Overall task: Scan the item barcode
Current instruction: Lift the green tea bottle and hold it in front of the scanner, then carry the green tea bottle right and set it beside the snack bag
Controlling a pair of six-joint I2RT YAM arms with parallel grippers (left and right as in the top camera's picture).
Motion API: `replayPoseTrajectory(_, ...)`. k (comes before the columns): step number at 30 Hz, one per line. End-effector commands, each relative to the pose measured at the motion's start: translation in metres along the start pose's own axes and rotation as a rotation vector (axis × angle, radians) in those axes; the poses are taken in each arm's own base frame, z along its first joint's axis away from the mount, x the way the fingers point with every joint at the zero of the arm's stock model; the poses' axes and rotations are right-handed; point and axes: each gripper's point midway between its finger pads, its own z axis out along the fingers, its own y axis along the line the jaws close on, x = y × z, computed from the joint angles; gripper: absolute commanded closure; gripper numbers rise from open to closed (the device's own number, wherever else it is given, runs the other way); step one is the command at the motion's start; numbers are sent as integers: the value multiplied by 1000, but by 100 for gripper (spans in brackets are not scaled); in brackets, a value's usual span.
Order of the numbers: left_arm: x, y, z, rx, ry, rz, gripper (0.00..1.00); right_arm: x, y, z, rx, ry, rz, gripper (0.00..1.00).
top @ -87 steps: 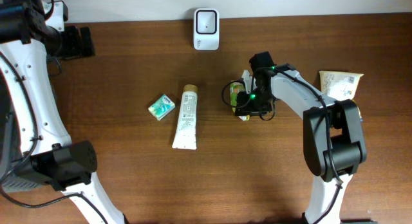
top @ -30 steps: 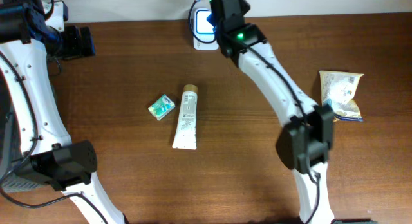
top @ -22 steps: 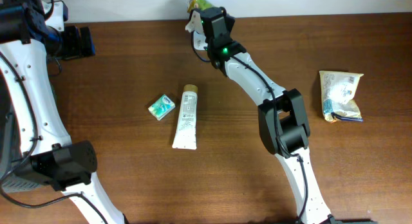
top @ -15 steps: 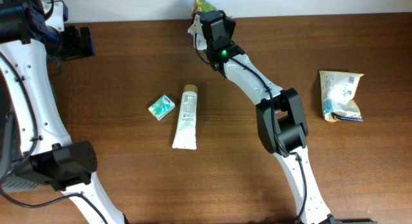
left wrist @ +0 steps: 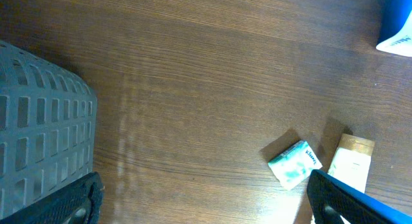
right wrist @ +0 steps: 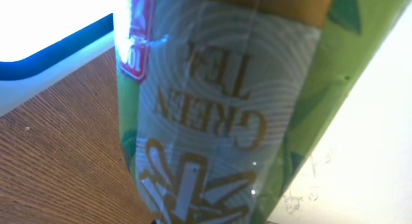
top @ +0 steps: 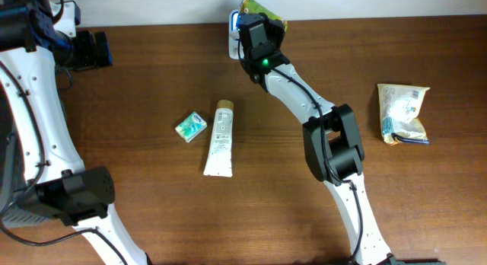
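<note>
Right gripper [top: 256, 20]: clamped shut on the green tea packet [right wrist: 212, 121]
Green tea packet: at the table's [top: 190, 215] far edge, right by the glowing barcode scanner [top: 233, 27]
Left gripper [left wrist: 203, 208]: jaws wide apart, empty; near a grey basket [left wrist: 38, 121]
Table: toothpaste tube [top: 219, 138], tissue pack [top: 190, 126] just beside it; snack pouch [top: 401, 113] well apart

A robot lab staged as a shop checkout; its wooden table [top: 152, 82] carries a tube [top: 220, 138] mid-frame, a snack bag [top: 402, 111] far right, a barcode scanner [top: 233, 38] at upper centre.
</note>
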Motion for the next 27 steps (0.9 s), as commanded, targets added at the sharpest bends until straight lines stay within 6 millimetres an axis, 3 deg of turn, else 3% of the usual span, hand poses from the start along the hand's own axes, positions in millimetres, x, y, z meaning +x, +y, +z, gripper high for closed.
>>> replayPoseTrajectory(1, -4, 1, -6, 4, -23, 10, 1, -11, -18, -15, 45, -4, 42, 96)
replayPoseTrajectory(8, -4, 1, -6, 4, -23, 10, 1, -11, -2, -23, -12, 8, -29, 96)
replayPoseTrajectory(15, -4, 1, -6, 4, -23, 10, 1, -22, -50, -55, -20, -75, 110, 96)
replayPoseTrajectory(20, -4, 1, -6, 4, -23, 10, 1, -44, -60, -132, -449, -361, 385, 96)
replayPoseTrajectory(23, -4, 1, -6, 4, -23, 10, 1, -48, -81, -180, -665, -463, 599, 96)
replayPoseTrajectory(25, -4, 1, -6, 4, -23, 10, 1, -31, -94, -205, -793, -420, 763, 96)
replayPoseTrajectory(27, -4, 1, -6, 4, -23, 10, 1, 1, -92, -219, -853, -309, 780, 96)
